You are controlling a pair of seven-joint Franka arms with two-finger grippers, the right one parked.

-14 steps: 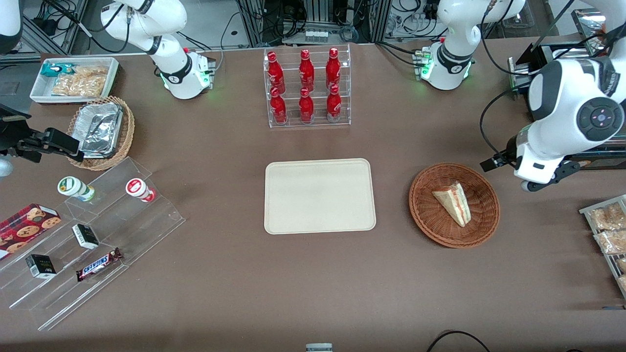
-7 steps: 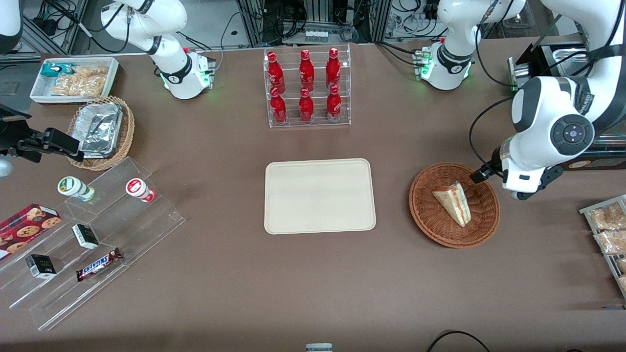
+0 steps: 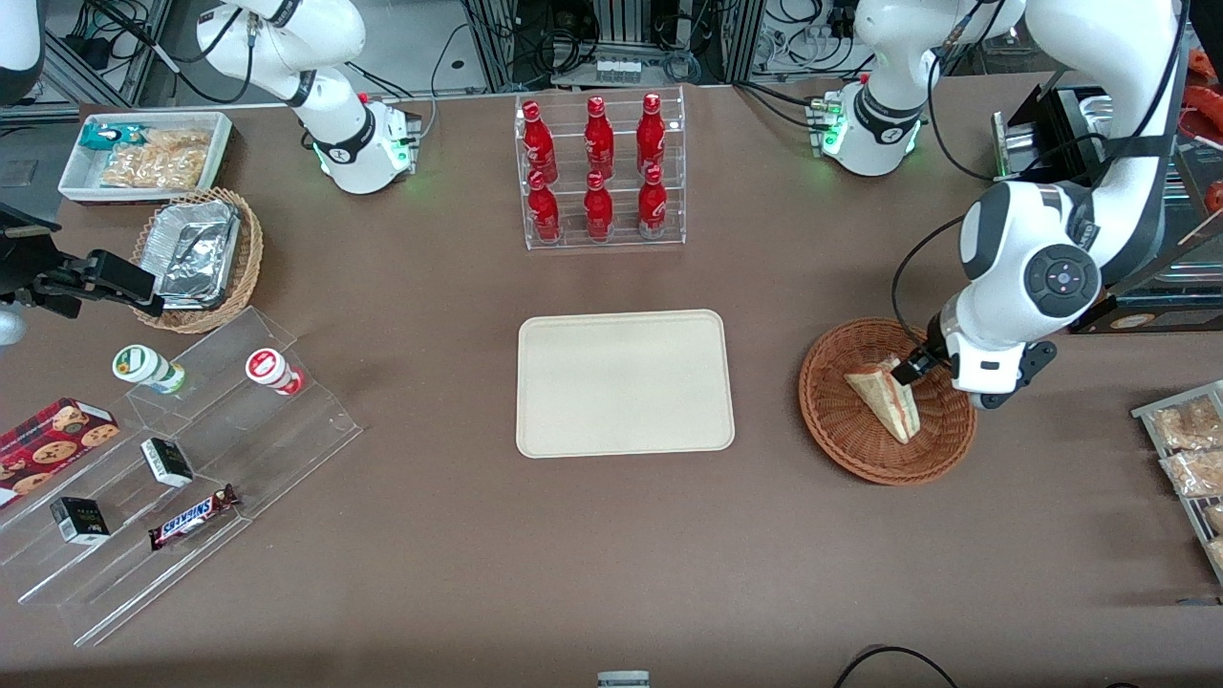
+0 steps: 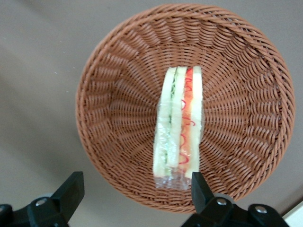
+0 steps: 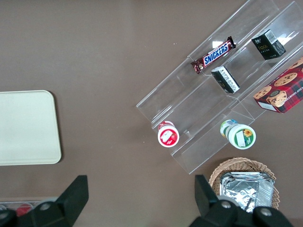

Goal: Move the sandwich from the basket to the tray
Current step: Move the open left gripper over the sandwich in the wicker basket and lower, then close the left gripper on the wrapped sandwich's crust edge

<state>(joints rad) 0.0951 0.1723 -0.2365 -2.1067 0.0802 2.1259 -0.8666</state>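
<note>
Front view: approach to the sandwich, grasp not yet made.
The gripper (image 3: 908,368) hung over the basket (image 3: 841,435) at the sandwich's (image 3: 889,397) farther tip; the wrist view showed its fingers (image 4: 71,191) spread wide and empty, still well above the sandwich and the basket (image 4: 118,71). Judged from this, the next move called for a straight descent and a gentle close across the soft, slippery wrapped wedge, then a lift clear of the basket rim toward the bare tray (image 3: 626,382), which lay nearby toward the parked arm's end of the bench. Nothing stood between them; the bottle rack (image 3: 600,172) sat farther from the camera.
</note>
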